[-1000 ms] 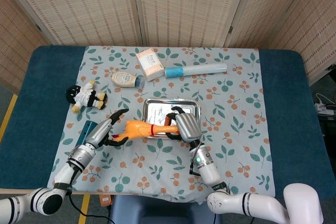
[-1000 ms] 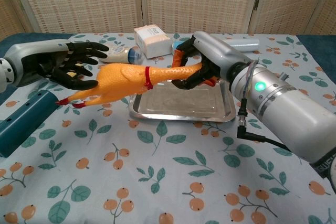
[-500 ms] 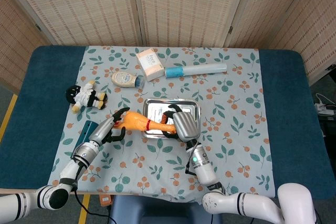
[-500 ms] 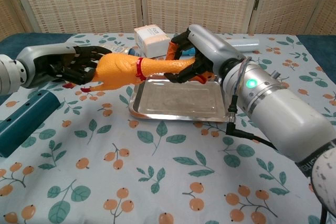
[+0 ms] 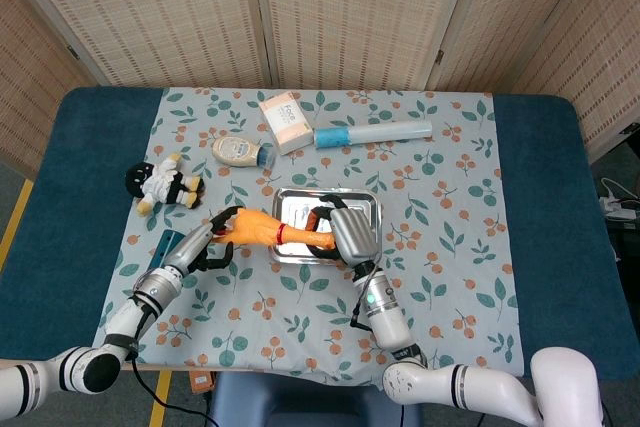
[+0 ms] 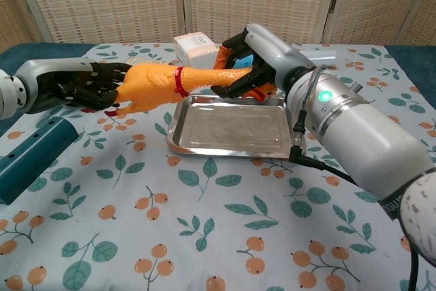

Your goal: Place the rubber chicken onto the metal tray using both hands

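Nearest, on the bench's left side: blue cylinder (image 6: 30,155), not moved. Behind it, left hand (image 6: 85,86) still open around the feet end of the rubber chicken (image 6: 160,83); right hand (image 6: 252,66) closed around the neck and head end. Compared with half a second ago, chicken carried a little higher and further back, held in the air over the left rear edge of the metal tray (image 6: 235,127), not touching it. Further away: bottle (image 5: 238,151), doll (image 5: 160,182), box (image 5: 285,123), tube (image 5: 375,132), unchanged.
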`<control>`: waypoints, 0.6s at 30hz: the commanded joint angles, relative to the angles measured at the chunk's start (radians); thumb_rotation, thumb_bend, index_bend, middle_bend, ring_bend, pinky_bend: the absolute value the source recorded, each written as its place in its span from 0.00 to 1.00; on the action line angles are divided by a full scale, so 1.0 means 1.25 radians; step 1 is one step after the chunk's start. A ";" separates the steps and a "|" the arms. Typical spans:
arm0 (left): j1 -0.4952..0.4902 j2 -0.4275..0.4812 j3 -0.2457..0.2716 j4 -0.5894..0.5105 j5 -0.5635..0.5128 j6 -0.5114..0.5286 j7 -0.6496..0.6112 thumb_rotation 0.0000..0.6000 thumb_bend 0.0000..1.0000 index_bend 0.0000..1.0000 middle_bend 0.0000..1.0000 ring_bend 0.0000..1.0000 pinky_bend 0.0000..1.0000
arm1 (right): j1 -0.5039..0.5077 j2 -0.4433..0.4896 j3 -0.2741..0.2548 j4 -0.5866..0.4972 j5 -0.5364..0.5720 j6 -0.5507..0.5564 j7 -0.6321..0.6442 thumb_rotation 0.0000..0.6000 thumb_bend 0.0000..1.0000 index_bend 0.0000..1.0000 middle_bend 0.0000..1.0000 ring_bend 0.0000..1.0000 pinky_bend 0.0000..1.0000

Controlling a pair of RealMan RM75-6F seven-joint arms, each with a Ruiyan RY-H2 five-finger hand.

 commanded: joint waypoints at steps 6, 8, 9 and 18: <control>-0.025 -0.007 -0.029 0.035 -0.029 -0.064 -0.063 1.00 0.37 0.00 0.00 0.00 0.09 | 0.009 0.017 0.014 -0.027 0.047 -0.015 -0.027 1.00 0.29 0.93 0.55 0.60 0.73; -0.031 -0.006 -0.030 0.043 -0.030 -0.083 -0.072 1.00 0.37 0.00 0.00 0.00 0.08 | 0.011 0.020 0.017 -0.026 0.053 -0.015 -0.025 1.00 0.29 0.93 0.55 0.60 0.73; -0.033 -0.005 -0.029 0.047 -0.027 -0.093 -0.075 1.00 0.37 0.00 0.00 0.00 0.08 | 0.012 0.022 0.019 -0.025 0.055 -0.016 -0.025 1.00 0.29 0.93 0.55 0.60 0.73; -0.033 -0.024 -0.031 0.084 0.009 -0.093 -0.097 1.00 0.36 0.00 0.00 0.00 0.05 | 0.023 0.032 0.028 -0.029 0.080 -0.025 -0.021 1.00 0.29 0.93 0.55 0.60 0.73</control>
